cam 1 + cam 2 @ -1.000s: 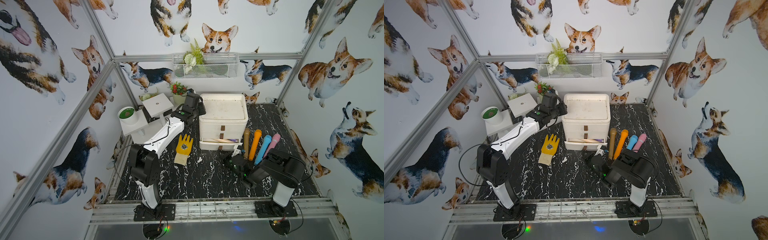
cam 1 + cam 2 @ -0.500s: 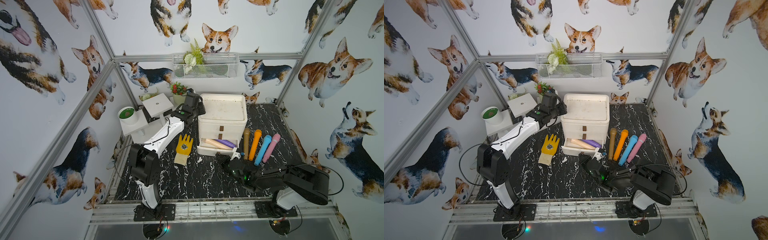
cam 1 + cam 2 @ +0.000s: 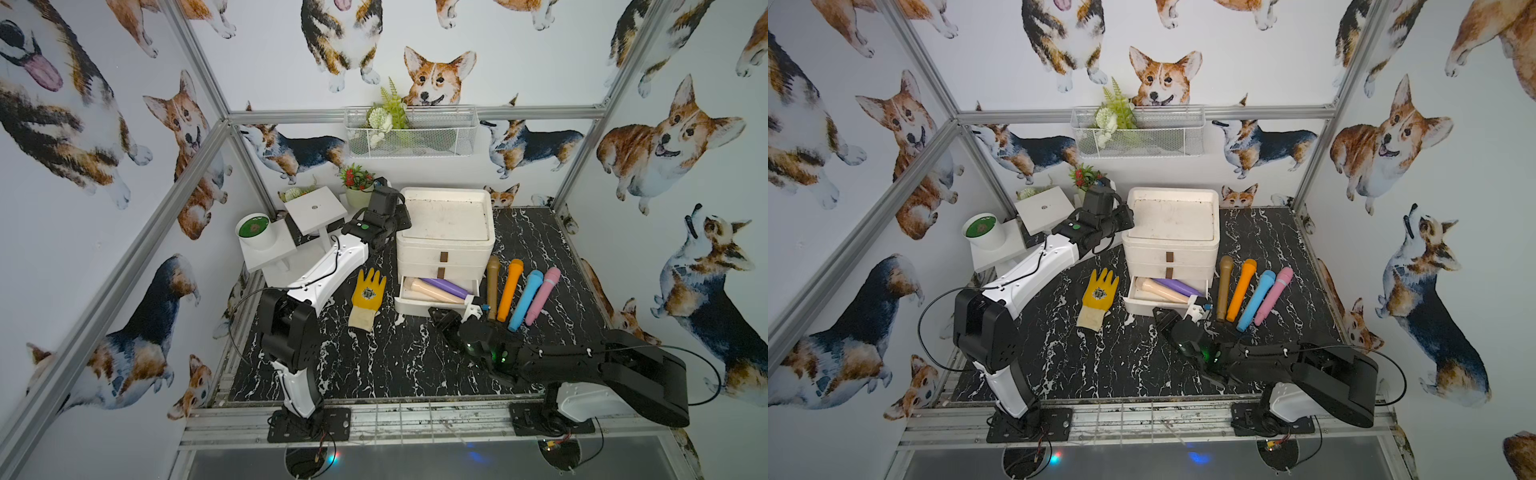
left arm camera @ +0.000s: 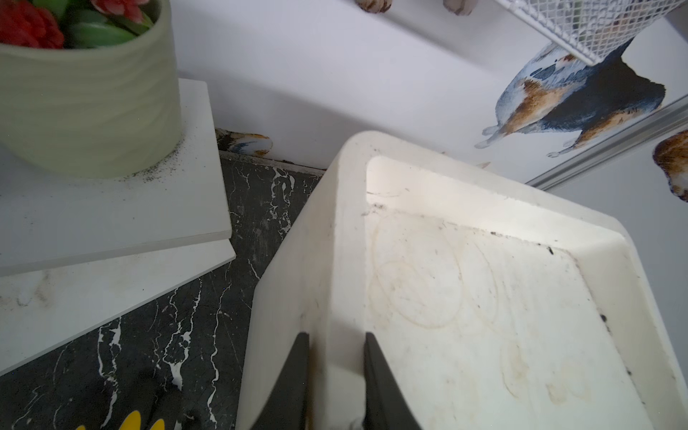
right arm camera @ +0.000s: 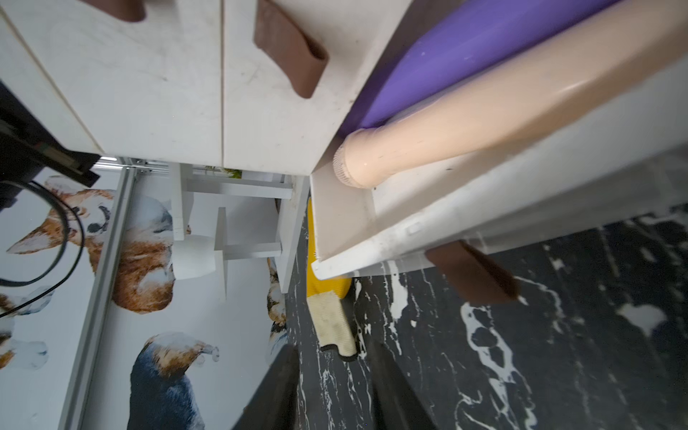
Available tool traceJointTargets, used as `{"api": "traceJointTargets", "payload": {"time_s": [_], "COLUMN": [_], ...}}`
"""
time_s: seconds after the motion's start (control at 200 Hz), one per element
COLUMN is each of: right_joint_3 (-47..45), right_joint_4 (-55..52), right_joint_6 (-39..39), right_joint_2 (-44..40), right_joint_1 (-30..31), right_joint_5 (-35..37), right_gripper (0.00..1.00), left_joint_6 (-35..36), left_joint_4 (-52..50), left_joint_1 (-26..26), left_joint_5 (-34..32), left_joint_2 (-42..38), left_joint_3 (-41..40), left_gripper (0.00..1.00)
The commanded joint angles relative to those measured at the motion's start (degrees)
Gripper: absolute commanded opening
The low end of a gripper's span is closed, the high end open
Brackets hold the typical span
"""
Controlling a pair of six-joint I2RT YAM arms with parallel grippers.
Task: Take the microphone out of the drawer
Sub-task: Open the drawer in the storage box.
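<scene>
The drawer [image 3: 415, 308] is pulled out, beige microphone [image 3: 432, 291] and purple microphone [image 3: 447, 286] laid inside. At its 5 o'clock the right gripper [image 5: 333, 350] is seen released, empty; the cabinet rim [image 4: 335, 260] is clamped by the left gripper [image 4: 335, 337].

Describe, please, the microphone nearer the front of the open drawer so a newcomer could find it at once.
Find the white drawer unit at the back of the marble table; its bottom drawer is pulled open. Inside lie two microphones: yours is the pale peach microphone nearer the drawer's front, not the purple microphone behind it.
</scene>
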Motion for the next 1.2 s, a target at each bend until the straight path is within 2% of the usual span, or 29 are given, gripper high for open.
{"api": "traceJointTargets", "payload": {"time_s": [0.0,0.15,0.285,0.465,0.586,0.761,0.876,1.081,1.191], "right_joint_3": [0.9,4.2,9.5,15.8,19.9,28.0,34.9,47.8,52.5], "right_joint_4": [-1.0,-14.6,-27.9,-41.3,-47.1,-57.1,-65.5,-78.9,-82.6], "right_joint_6": [-3.1,-10.4,-23.6,-40.9,-51.1,-65.2,-74.3,-86.2,-89.9], "right_joint_2": [-1.8,-7.9,-13.7,-17.3,-17.0,-12.7,-5.6,7.3,12.8], "right_joint_1": [0.0,-1.3,-4.5,-12.0,-17.6,-23.8,-25.2,-25.3,-25.2], "right_joint_5": [1.4,2.1,0.2,-7.0,-16.8,-32.8,-40.8,-45.7,-46.4], "right_gripper": [0.46,0.50,0.51,0.58,0.59,0.58,0.56,0.42,0.40], "left_joint_6": [-4.5,-4.2,-4.1,-3.9,-3.7,-3.4,-3.1,-2.6,-2.1], "left_joint_4": [-13.5,-13.5,-13.5,-13.6,-13.8,-14.3,-14.5,-15.2,-15.6], "left_joint_1": [-0.1,-0.1,-0.1,-0.1,-0.1,-0.1,-0.1,-0.1,-0.1], "left_joint_5": [5.0,4.9,5.2,5.5,5.4,5.5,5.5,5.4,5.1], "left_joint_2": [1.4,1.2,0.9,0.7,0.7,0.8,0.9,0.9,0.9], "left_joint_3": [-1.1,-1.5,-2.0,-2.1,-2.0,-1.5,-1.3,-1.3,-1.2], "left_gripper": [0.11,0.12,0.13,0.13,0.13,0.13,0.14,0.14,0.14]}}
